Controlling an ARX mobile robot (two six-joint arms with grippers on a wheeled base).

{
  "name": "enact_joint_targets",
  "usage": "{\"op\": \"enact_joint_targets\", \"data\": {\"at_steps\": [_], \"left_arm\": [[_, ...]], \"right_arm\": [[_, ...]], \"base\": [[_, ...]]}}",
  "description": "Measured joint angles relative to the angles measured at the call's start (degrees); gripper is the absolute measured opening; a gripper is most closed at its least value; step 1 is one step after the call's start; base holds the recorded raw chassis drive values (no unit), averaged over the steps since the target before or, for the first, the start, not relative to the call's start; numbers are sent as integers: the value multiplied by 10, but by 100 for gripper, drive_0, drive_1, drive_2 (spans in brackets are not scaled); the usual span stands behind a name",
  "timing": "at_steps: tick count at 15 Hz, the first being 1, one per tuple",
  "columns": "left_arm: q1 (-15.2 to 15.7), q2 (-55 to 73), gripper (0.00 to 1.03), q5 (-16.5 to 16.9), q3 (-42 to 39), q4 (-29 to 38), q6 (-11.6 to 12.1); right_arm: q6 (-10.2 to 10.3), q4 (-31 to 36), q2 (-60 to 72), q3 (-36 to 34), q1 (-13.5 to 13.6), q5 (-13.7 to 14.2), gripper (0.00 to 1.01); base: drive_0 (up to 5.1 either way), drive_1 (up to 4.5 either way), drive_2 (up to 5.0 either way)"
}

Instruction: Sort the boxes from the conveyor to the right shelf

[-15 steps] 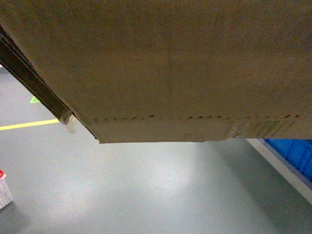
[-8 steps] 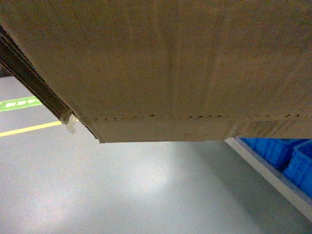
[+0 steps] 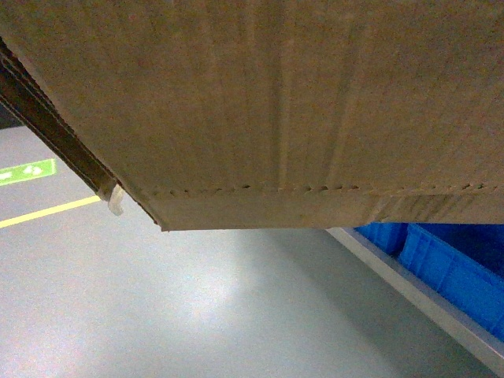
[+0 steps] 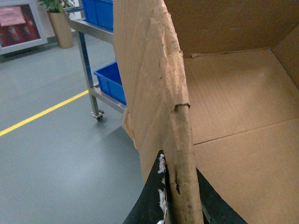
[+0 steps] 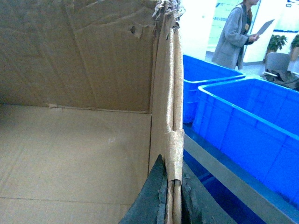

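torn-edged brown cardboard box (image 3: 283, 102) held aloft, empty.

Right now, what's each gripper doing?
Left gripper: shut on the cardboard box, jaws astride its torn wall.
Right gripper: shut on the box's opposite wall.

Right gripper (image 5: 170, 205) pinching cardboard box (image 5: 74, 140) wall, blue crates (image 5: 247, 130) beside, apparently racked

Warehouse or logistics hall, smooth grey painted floor (image 3: 197, 315) with yellow lane line (image 4: 42, 113), green floor marking (image 3: 27, 172), wheeled steel rack (image 4: 91, 70) carrying blue plastic crates (image 5: 247, 135), potted plant (image 4: 58, 18)
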Motion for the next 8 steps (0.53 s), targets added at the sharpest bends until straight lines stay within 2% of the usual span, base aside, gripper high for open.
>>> {"op": "enact_joint_targets", "data": {"at_steps": [8], "left_arm": [[0,0,4,0,0,-1,0]], "right_arm": [[0,0,0,0,0,0,4]], "base": [[-145,-145,-145]]}}
